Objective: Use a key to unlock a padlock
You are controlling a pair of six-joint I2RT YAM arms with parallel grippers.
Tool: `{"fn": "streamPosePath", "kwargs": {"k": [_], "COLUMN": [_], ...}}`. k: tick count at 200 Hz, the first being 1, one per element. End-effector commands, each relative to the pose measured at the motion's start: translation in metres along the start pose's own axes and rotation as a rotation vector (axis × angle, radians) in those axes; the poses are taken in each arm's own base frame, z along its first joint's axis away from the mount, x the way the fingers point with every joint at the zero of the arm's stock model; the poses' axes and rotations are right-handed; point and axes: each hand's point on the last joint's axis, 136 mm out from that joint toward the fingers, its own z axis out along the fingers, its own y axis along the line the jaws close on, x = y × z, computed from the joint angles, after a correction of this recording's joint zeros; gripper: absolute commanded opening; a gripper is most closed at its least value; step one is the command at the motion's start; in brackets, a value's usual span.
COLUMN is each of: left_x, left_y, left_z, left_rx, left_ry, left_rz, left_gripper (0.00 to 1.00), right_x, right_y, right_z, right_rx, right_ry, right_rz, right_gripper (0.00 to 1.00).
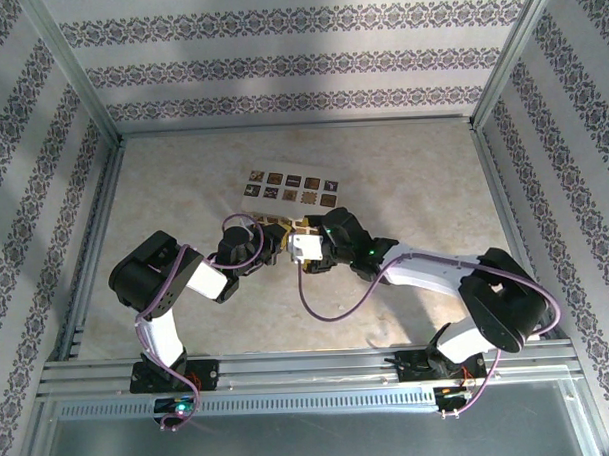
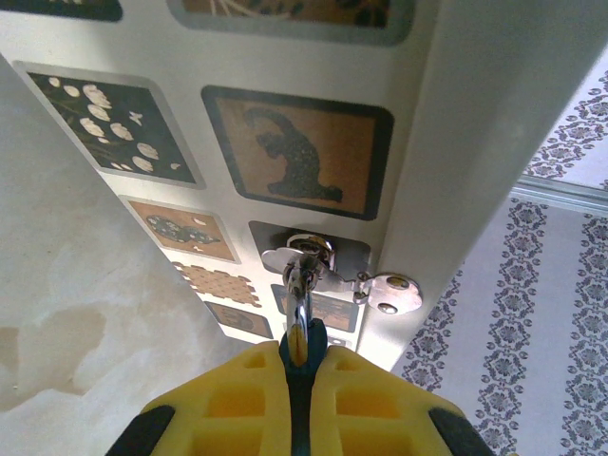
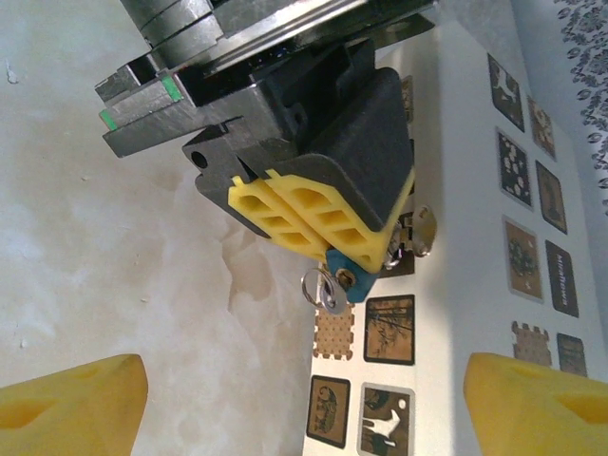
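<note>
– Left claw [image 2: 302, 359] is pinched fully down on the blue head of the key [image 2: 298, 306], yes?
– Yes, pads tight on it, blade pointing straight out. The right claw [image 3: 304, 404] is spread wide and has hold of nothing.
– So what worries you?
– The padlock [image 2: 306, 249] hangs from a metal hasp on the picture-covered box [image 2: 152, 43] (nothing else pins it, as far as I can see). If the left claw twists now, I judge the whole lock could roll with the key instead of the cylinder turning. A small tilt of the wrist could also jam or bend the blade, and the thin head might slip in the pads.
– And the key ring [image 3: 316, 285]?
– It dangles beside the head and could catch on the lock.
– Where is the padlock relative to the claws?
– Right at the tip of the blade, straight ahead of the left claw's fingertips. The tip meets the lock's face, but I cannot tell how deep it sits. From the right wrist, a silver bit of it peeks out just behind the left claw, at the box's edge. It is ahead of the right claw's open gap, not within it. The box rests on the bench [image 1: 403, 185].
</note>
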Motion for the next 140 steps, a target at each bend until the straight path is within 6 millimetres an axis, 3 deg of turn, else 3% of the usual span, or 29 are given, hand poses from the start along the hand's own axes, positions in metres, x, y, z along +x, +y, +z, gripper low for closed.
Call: {"fn": "streamPosePath", "kwargs": {"k": [1, 40, 99, 140], "left_x": [0.011, 0.011, 0.011, 0.011], "left_y": [-0.035, -0.034, -0.035, -0.036], "left_z": [0.003, 0.003, 0.003, 0.004], "left_rx": [0.102, 0.098, 0.106, 0.108], "left_ry": [0.036, 0.035, 0.034, 0.033], "left_rz": [0.019, 0.018, 0.02, 0.019], "left_gripper": [0.0, 0.0, 0.0, 0.0], "right_x": [-0.008, -0.006, 0.0, -0.001], "right_y": [-0.009, -0.006, -0.011, -0.01], "right_z": [0.006, 0.019, 0.033, 0.038], "right_rx": [0.02, 0.0, 0.02, 0.022], "right_ry": [-0.008, 0.006, 0.034, 0.027], "right_rz": [-0.01, -0.002, 0.019, 0.03], "right_gripper": [0.83, 0.72, 0.48, 0.43]}}
